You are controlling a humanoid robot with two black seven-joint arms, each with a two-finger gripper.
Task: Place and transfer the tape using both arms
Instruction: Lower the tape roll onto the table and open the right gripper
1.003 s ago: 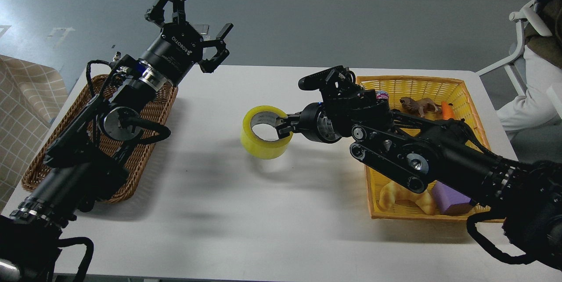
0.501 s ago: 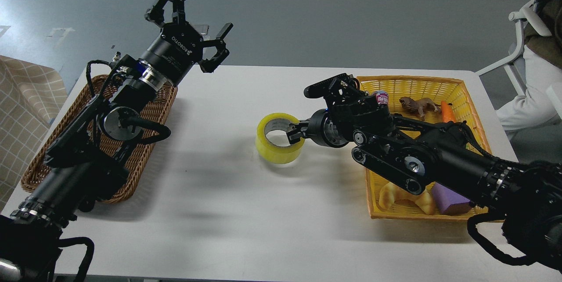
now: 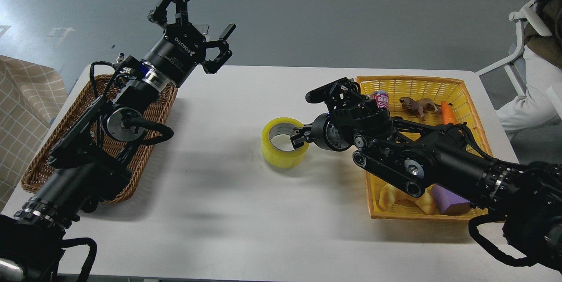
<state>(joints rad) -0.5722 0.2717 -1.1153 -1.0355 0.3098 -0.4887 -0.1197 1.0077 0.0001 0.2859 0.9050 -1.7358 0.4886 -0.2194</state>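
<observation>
The yellow tape roll (image 3: 283, 143) with its grey-white core sits low over the white table (image 3: 246, 211), just right of the middle; I cannot tell whether it touches the top. My right gripper (image 3: 297, 136) is shut on the roll's right rim, one finger inside the core. Its arm reaches in from the lower right over the yellow basket. My left gripper (image 3: 193, 25) is open and empty, fingers spread, raised above the table's far left edge, well apart from the tape.
A brown wicker basket (image 3: 44, 159) lies at the left under my left arm. A yellow basket (image 3: 456, 91) at the right holds a toy lion, a carrot, a small can, a croissant toy (image 3: 404, 198) and a purple block (image 3: 448, 200). A person sits at the far right.
My right gripper has carried the tape to the right and lowered it toward the table. My left arm has shifted only slightly.
</observation>
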